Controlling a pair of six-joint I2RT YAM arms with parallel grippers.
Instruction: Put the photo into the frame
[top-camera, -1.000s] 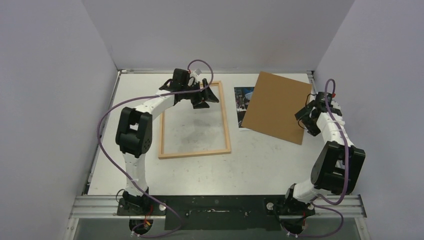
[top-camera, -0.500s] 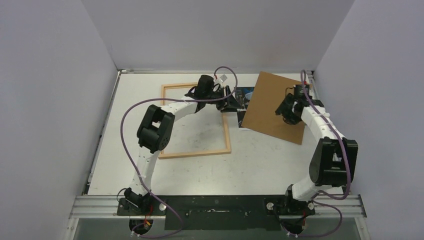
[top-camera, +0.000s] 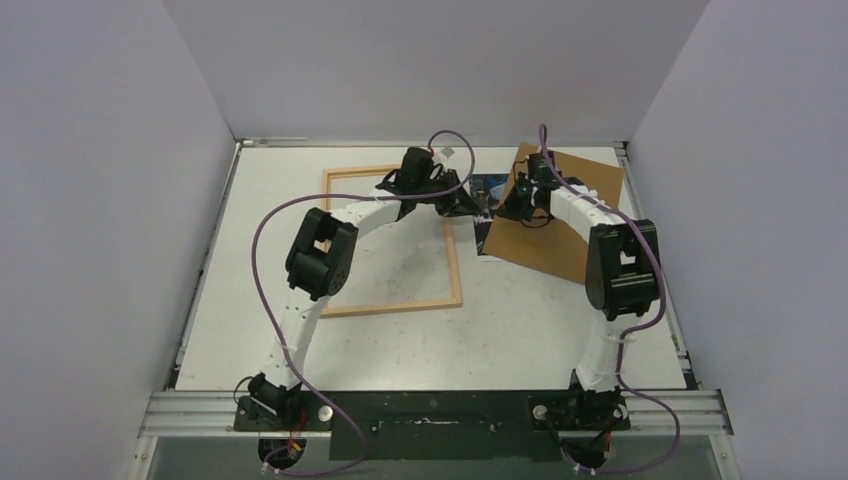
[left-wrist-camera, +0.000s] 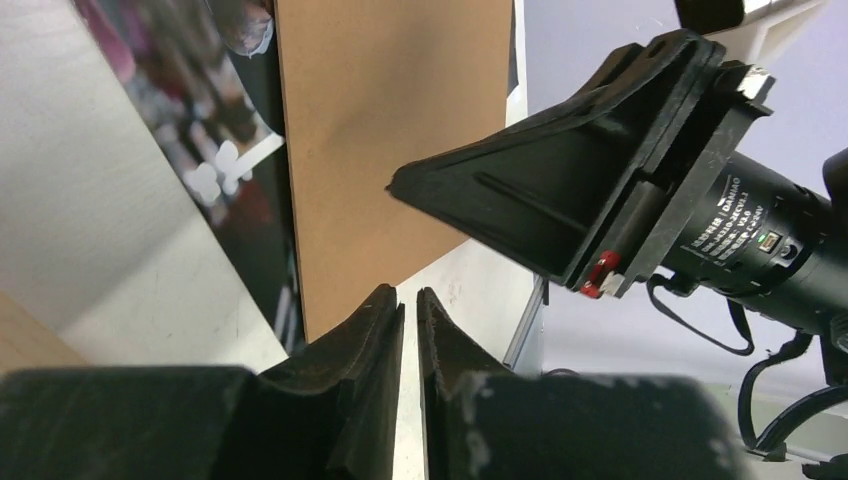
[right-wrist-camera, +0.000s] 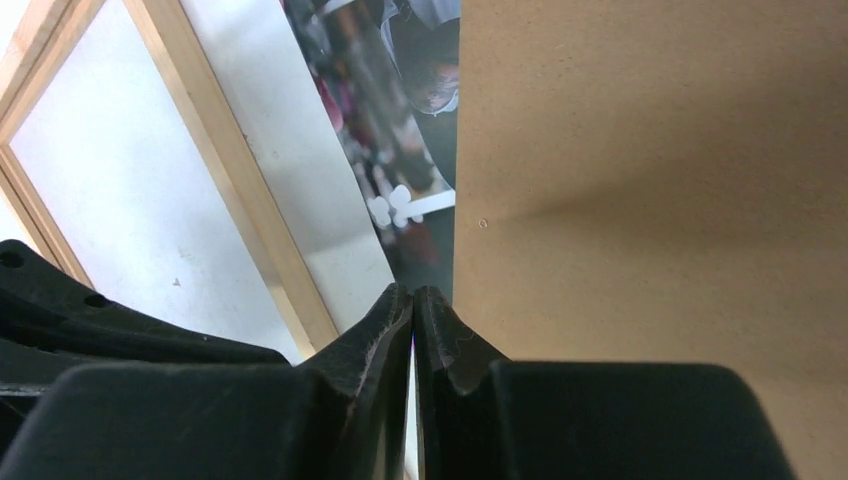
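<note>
The photo (top-camera: 486, 190) lies flat on the worktop (top-camera: 520, 320) at upper middle of the overhead view. It is mostly under the brown board (top-camera: 565, 215), just right of the frame (top-camera: 390, 306). Left jaws nearly together, right jaws pressed together, both empty. Closed tips may drag the board, shift or crease the print.

The frame (top-camera: 390, 306), thin light wood, lies flat on the table (top-camera: 520, 330), bare tabletop showing through it. The glossy photo (top-camera: 487, 192) lies just right of it, mostly under a brown board (top-camera: 560, 235).
</note>
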